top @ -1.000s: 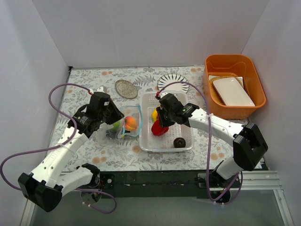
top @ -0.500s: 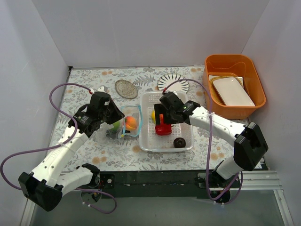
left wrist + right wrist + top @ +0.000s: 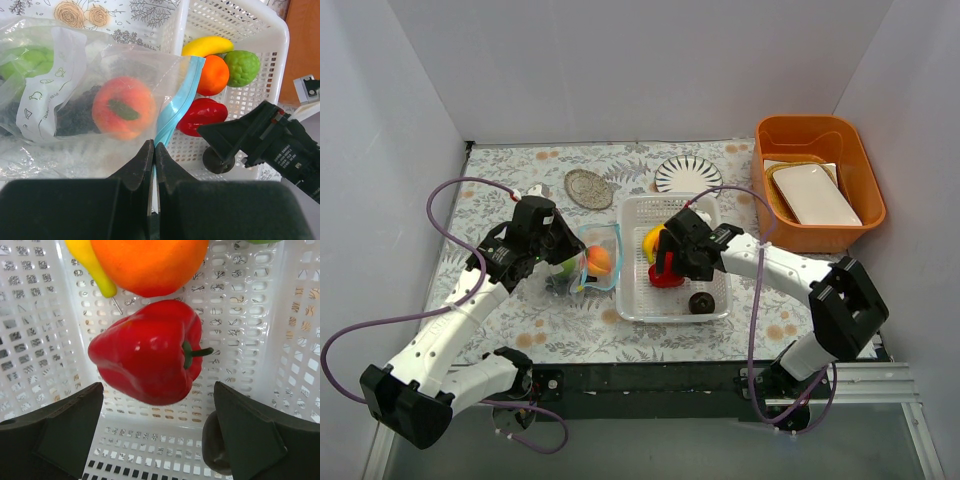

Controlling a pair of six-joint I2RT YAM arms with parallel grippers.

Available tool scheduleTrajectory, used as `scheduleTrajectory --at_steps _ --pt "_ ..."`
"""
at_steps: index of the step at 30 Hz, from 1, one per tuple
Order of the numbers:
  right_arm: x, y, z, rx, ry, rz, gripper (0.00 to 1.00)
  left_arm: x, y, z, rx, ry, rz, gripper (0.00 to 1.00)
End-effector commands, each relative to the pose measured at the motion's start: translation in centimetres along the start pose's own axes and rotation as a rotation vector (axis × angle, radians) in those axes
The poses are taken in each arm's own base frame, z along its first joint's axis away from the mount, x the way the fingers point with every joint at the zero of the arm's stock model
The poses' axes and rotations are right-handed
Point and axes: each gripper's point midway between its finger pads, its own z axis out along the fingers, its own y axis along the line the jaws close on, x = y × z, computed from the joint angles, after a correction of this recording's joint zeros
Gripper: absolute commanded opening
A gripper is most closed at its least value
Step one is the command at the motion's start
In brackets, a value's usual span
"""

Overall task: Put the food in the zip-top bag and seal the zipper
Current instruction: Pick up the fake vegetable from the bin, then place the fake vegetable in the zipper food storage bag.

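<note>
The left fingers [image 3: 136, 170] clamp the zipper [image 3: 176, 102] of the zip-top bag [image 3: 75, 60] while the right fingers [image 3: 65, 427] hang spread wide over the red pepper [image 3: 145, 352] in the basket [image 3: 300, 340].

Bright, even, diffuse overhead light in all three views. The white enclosure walls [image 3: 620, 70] bounce it, so shadows are soft and short. Top view is sharp, with a slight wide-angle lean at the walls. Small specular spots on the glossy red toy pepper [image 3: 150, 352]. Sheen and wrinkle glare on the clear crinkly plastic bag [image 3: 75, 100]. In the right wrist view the near dark fingers [image 3: 65, 430] are soft, out of focus.
</note>
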Motion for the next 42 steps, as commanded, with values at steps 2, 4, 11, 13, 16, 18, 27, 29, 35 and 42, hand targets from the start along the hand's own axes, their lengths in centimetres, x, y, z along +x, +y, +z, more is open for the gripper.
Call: scheduleTrajectory --at_steps 2,4,11,13,16,18,27,29,35,42 --pt "-0.9 1.1 2.2 -0.017 -0.001 0.071 0.98 -0.1 0.0 -0.4 0.016 -0.009 -0.001 0.0" --pt "-1.8 1.6 2.8 -0.037 -0.03 0.068 0.98 -0.2 -0.1 -0.6 0.021 -0.014 -0.001 0.0" --pt "-4.2 1.7 4.2 -0.028 -0.058 0.075 0.98 -0.3 0.2 -0.9 0.008 -0.023 0.002 0.0" --pt "-4.9 2.0 4.3 -0.051 -0.088 0.064 0.98 -0.3 0.2 -1.0 0.008 -0.023 0.004 0.0" --pt "-4.9 2.0 4.2 -0.081 -0.1 0.04 0.94 -0.2 0.3 -0.9 0.002 -0.02 0.006 0.0" --pt "-5.0 1.9 4.1 -0.09 -0.106 0.022 0.85 -0.2 0.3 -0.8 0.003 -0.019 0.004 0.0" --pt "-5.4 2.6 0.6 -0.199 -0.179 -0.062 0.52 -0.1 0.2 -0.6 0.007 -0.012 0.006 0.0" --pt "-5.7 3.1 -1.0 -0.246 -0.204 -0.079 0.5 0.0 0.2 -0.5 0.008 -0.004 0.006 0.0" --pt "-5.7 6.6 -5.8 -0.472 -0.242 -0.135 0.45 -0.2 -0.2 -0.6 0.019 -0.006 0.009 0.0" --pt "-5.1 12.4 -10.2 -0.705 -0.231 -0.228 0.45 -0.4 -0.6 -0.7 0.027 -0.007 0.004 0.0"
